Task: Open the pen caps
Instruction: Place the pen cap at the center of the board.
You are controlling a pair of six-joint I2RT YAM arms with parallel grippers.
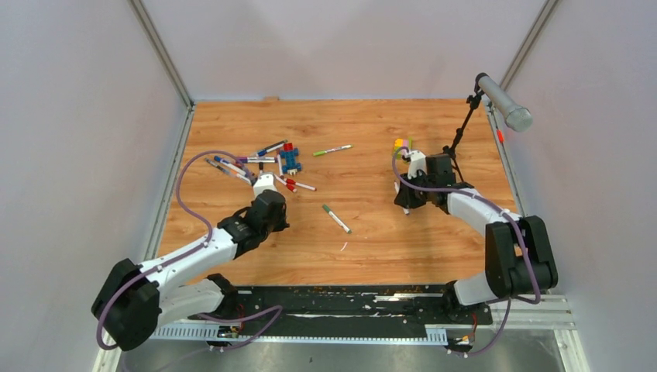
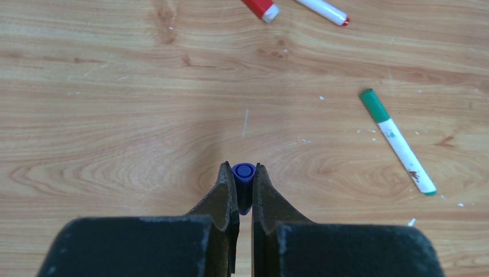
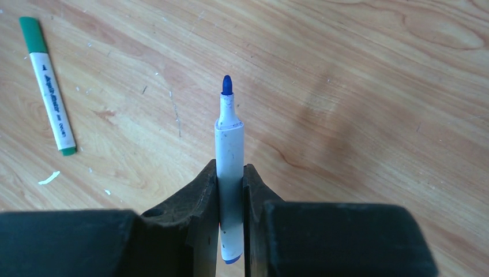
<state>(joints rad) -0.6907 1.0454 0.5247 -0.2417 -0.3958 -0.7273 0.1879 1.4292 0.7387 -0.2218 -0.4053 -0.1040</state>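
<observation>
A wooden counter (image 1: 372, 248) seen from above, with two robot arms reaching onto it from the near edge.

The left hand (image 2: 243, 180) is toward the left edge, about midway between the near and far edges. Its two dark fingers are pressed together on a small blue cap (image 2: 244, 171), seen end-on between the fingertips and raised above the wood.

The right hand (image 3: 230, 176) is toward the right edge, well apart from the left hand. It pinches a white-barrelled blue pen (image 3: 229, 135) around the lower barrel. The pen's blue felt tip is bare and sticks out beyond the fingertips, and its blue end shows behind them.

Just beyond the left hand, a cluster of pens (image 1: 246, 161) lies crisscrossed, most of them with coloured caps on. A blue-and-red toy brick figure (image 1: 290, 158) sits at the cluster's right side. A light-green pen (image 1: 333, 150) lies alone toward the far edge, near the middle.

A green-capped pen (image 1: 336, 218) lies alone in the middle of the counter, between the two hands, cap on.

A yellow, green and pink block stack (image 1: 402, 144) stands just beyond the right hand. A grey microphone (image 1: 503, 102) on a black stand rises near the far right corner.
</observation>
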